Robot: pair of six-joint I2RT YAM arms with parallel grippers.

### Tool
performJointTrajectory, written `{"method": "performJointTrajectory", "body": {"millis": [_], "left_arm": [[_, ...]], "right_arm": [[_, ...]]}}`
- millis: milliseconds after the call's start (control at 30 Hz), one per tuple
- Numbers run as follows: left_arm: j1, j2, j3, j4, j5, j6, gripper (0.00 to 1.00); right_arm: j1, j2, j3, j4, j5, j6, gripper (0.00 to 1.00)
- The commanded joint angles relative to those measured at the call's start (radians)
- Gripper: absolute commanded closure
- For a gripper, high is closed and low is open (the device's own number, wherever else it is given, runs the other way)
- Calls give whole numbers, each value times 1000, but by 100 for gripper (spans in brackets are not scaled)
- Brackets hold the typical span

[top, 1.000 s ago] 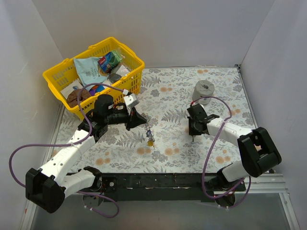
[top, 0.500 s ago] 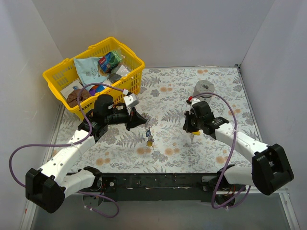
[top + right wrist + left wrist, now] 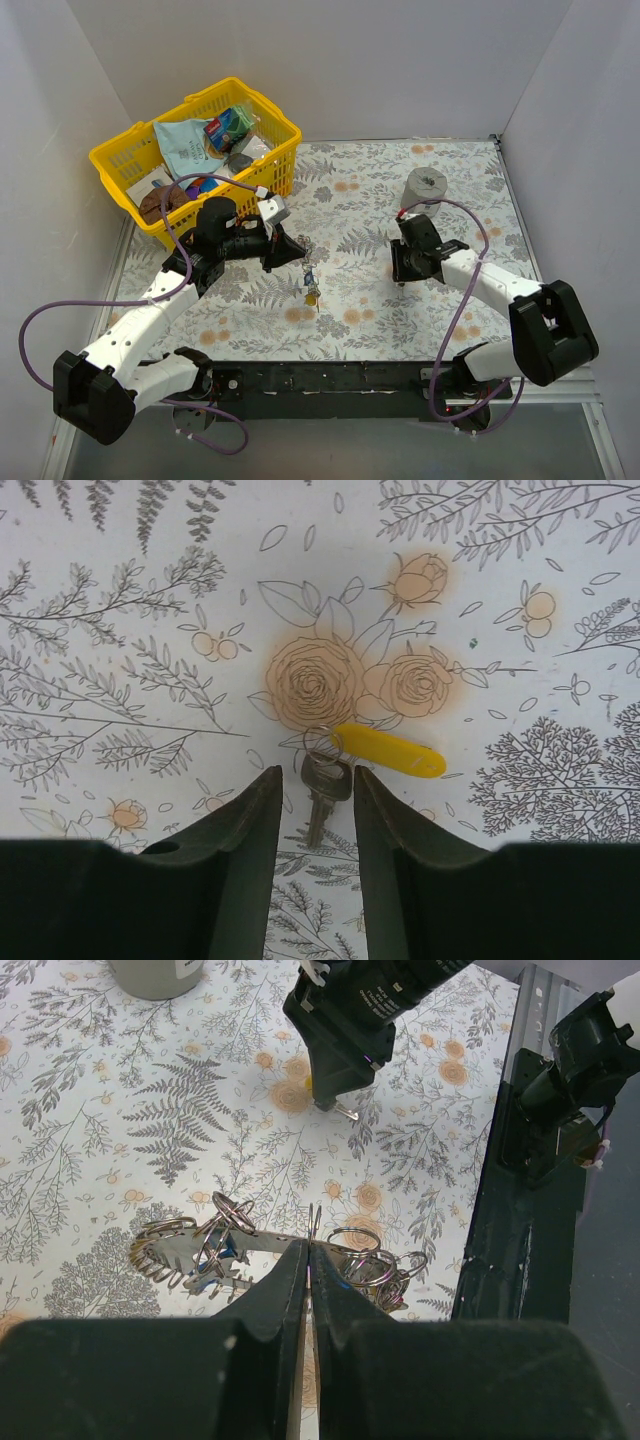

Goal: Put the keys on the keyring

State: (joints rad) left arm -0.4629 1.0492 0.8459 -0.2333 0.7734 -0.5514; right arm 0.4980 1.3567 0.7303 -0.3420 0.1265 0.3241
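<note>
Held above the flower-printed counter (image 3: 450, 190), left of middle, the keyring (image 3: 190, 1250) is the larger of the task's things. It is a jagged-rimmed silver ring already carrying several smaller rings. The left claw (image 3: 308, 1260) is pinched tight on its edge, where a thin wire loop stands up between the fingers. We judge it stiff, light and slick, and apt to swivel in so narrow a pinch, so a hold on the flat of the rim looks safest.

Well apart to the right, the right claw (image 3: 312, 780) stands over a plain silver key (image 3: 320, 795) lying flat on the counter. Its jaws are partly apart, one on either side of the key, and grip nothing. A yellow piece (image 3: 390, 750), key or tag we cannot tell, lies beside the key. A small split ring (image 3: 322, 740) joins the two.

The key looks hard, thin and nearly weightless, so it should skid or tip as the jaws close. We would take it across the head, where it is broadest. The split ring is too fine to grasp.
</note>
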Motion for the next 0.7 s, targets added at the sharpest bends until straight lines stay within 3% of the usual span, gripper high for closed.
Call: {"method": "performJointTrajectory", "body": {"millis": [0, 300, 600, 667], "left_arm": [[3, -35, 2, 28, 17, -5, 100], [3, -38, 5, 28, 12, -7, 100], [3, -40, -2, 29, 9, -8, 100], [3, -40, -4, 28, 7, -7, 100]], "right_arm": [[-47, 30, 29, 21, -27, 4, 57], [-64, 108, 29, 75, -103, 10, 60], [-65, 157, 60, 97, -111, 27, 81], [-64, 162, 64, 100, -119, 26, 93]]}}
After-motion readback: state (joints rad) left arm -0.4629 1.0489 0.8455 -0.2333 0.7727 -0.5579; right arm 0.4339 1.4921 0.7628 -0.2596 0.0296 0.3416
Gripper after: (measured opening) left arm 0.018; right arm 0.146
